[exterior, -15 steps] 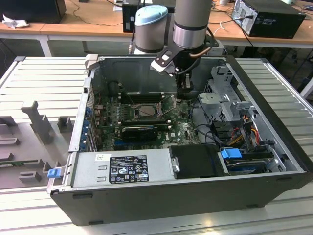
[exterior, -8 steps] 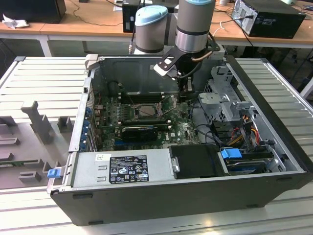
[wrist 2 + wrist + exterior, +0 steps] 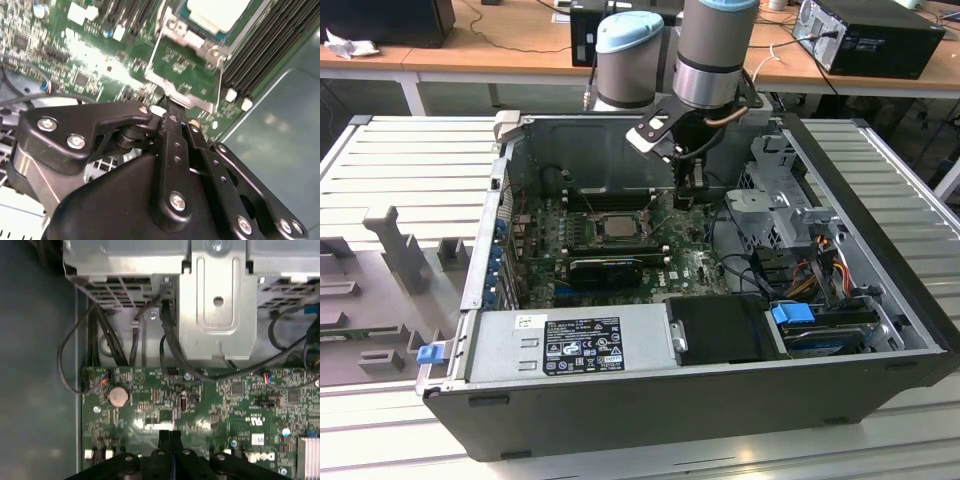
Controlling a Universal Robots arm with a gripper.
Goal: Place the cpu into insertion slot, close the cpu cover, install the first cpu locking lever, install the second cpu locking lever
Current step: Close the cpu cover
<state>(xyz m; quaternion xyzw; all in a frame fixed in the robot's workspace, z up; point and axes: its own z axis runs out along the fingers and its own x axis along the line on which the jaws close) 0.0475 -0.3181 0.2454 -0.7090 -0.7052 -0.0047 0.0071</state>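
The cpu (image 3: pixel 617 226), a pale grey square, lies in the socket on the green motherboard (image 3: pixel 695 265) inside the open case. In the second wrist view the cpu (image 3: pixel 217 12) has its top uncovered. The cpu cover (image 3: pixel 197 103), a thin silvery frame, is swung open from the socket toward my gripper (image 3: pixel 169 107), and green board shows through its open centre. My gripper's black fingers are shut, with their tips at the cover's free edge. Whether they pinch it is not clear. In the exterior view the gripper (image 3: pixel 692 200) hangs just to the right of the socket. In the first wrist view the gripper (image 3: pixel 170 435) is low over the board.
A black expansion card (image 3: pixel 605 268) lies in front of the socket and a grey power supply (image 3: pixel 570 345) beyond that. A metal drive cage (image 3: pixel 780 210) with cables (image 3: pixel 170 340) stands on the exterior view's right. Black memory slots (image 3: pixel 270 45) run beside the socket. A coin battery (image 3: pixel 118 396) sits on the board.
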